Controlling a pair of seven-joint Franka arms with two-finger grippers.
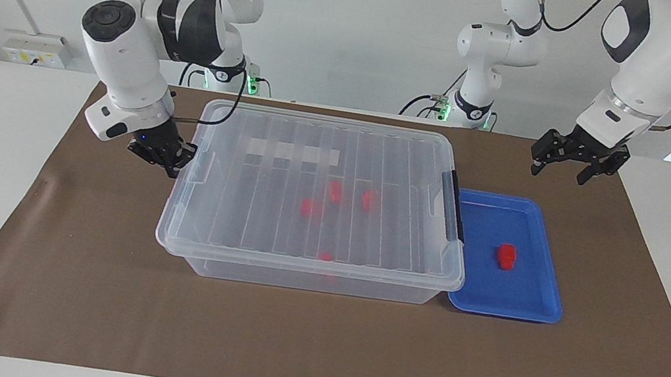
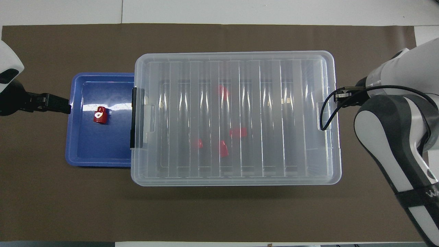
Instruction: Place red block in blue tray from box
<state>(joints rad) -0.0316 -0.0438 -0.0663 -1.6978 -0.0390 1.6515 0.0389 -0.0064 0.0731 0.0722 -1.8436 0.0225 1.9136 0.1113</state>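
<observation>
The box (image 1: 317,199) is a clear bin with its ribbed lid on, in the middle of the mat; it also shows in the overhead view (image 2: 236,116). Several red blocks (image 1: 308,207) lie inside it under the lid (image 2: 238,132). One more red block (image 1: 506,254) lies in the blue tray (image 1: 531,304) (image 2: 79,151), which stands against the box at the left arm's end. My right gripper (image 1: 165,162) is low at the box's end toward the right arm, right by the lid's edge tab. My left gripper (image 1: 559,171) is open and empty, up in the air over the mat beside the tray.
A dark clip handle (image 1: 454,214) sits on the box's end next to the tray. A brown mat (image 1: 312,345) covers the table. The right arm's elbow (image 2: 387,137) hangs over the mat beside the box.
</observation>
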